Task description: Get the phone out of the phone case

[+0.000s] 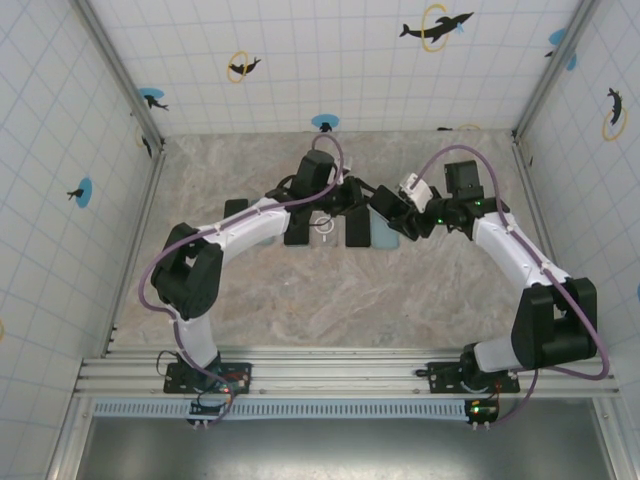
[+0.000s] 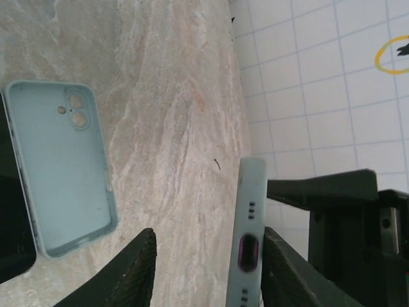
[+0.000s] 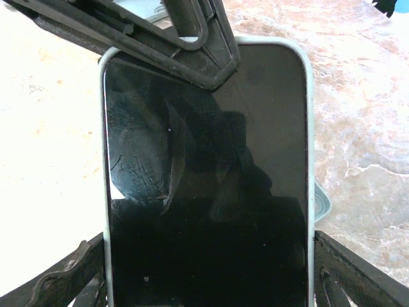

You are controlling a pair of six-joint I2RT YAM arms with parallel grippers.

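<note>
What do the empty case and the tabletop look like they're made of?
Empty case: likely soft silicone or TPU, pale blue-green, matte; rounded rim, moulded lens holes. Tabletop: beige veined stone or a printed laminate, low sheen; cannot tell which.

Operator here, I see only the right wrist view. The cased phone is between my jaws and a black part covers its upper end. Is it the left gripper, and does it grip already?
Observer: Yes, it is the left gripper. One finger touches the cased phone; the other stands apart from it.
Operator: Is an empty case anywhere?
Observer: Yes, a pale blue case lies flat on the table, with nothing in it.
Operator: Where over the table is all this?
Observer: Above its middle, over a row of dark flat things.
</note>
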